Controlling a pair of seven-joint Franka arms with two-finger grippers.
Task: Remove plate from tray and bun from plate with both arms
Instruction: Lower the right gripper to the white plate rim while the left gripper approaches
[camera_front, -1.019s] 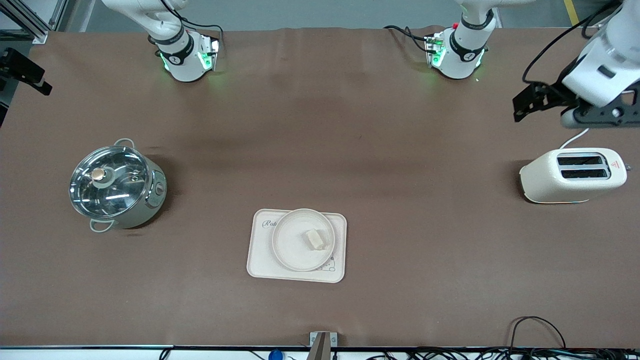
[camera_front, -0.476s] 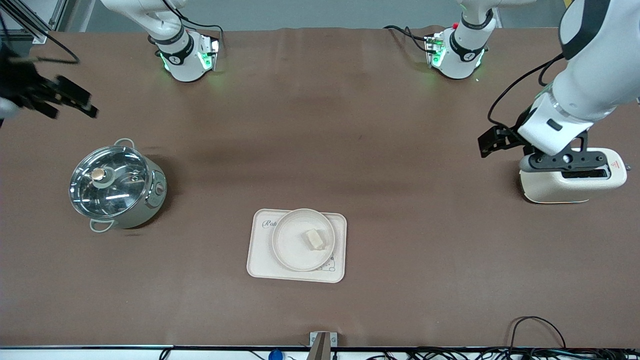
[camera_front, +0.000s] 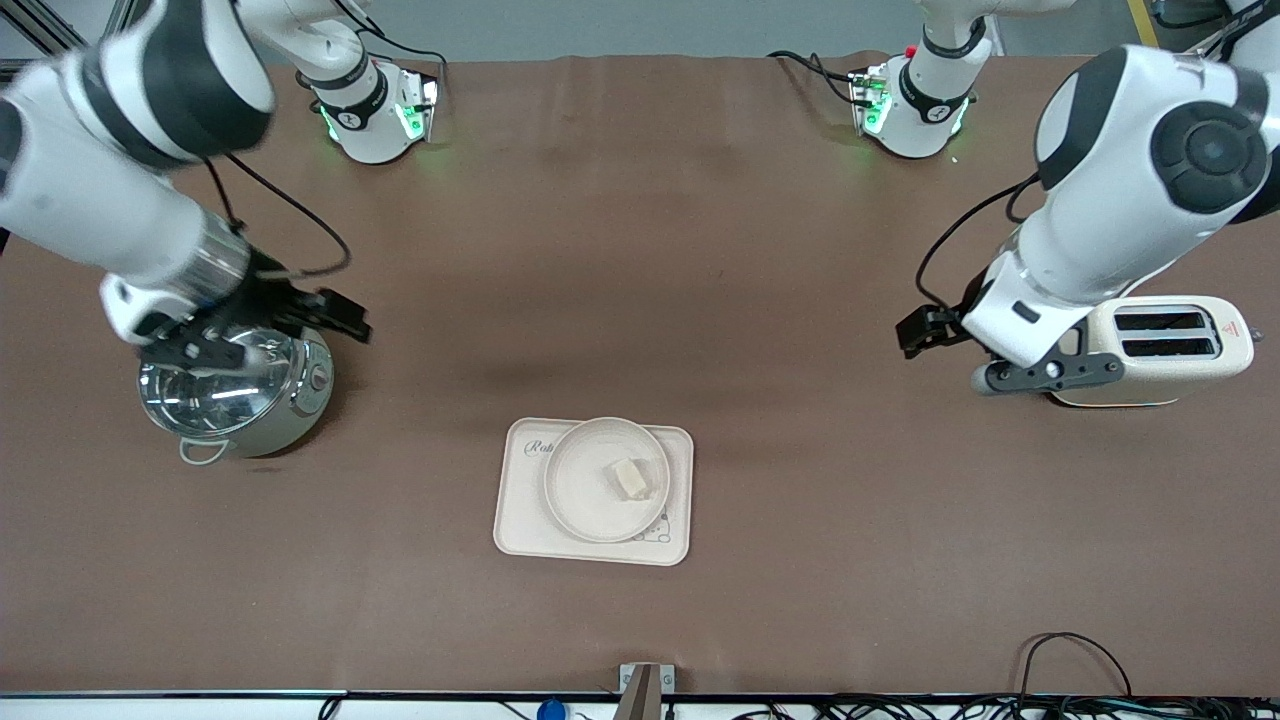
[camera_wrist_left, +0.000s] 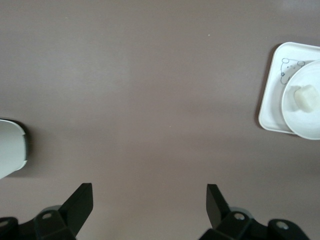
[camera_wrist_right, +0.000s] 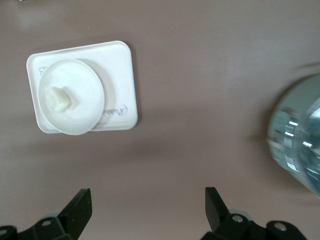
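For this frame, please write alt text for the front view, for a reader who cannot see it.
A bun lies on a round plate on a cream tray at mid-table. The right gripper, open, hangs over a lidded steel pot toward the right arm's end. The left gripper, open, hangs beside a cream toaster at the left arm's end.

Even, soft overhead light leaves faint shadows on the brown table (camera_front: 640, 300). The shiny glass-lidded steel pot (camera_front: 235, 395) glares and smears with motion blur in the right wrist view.
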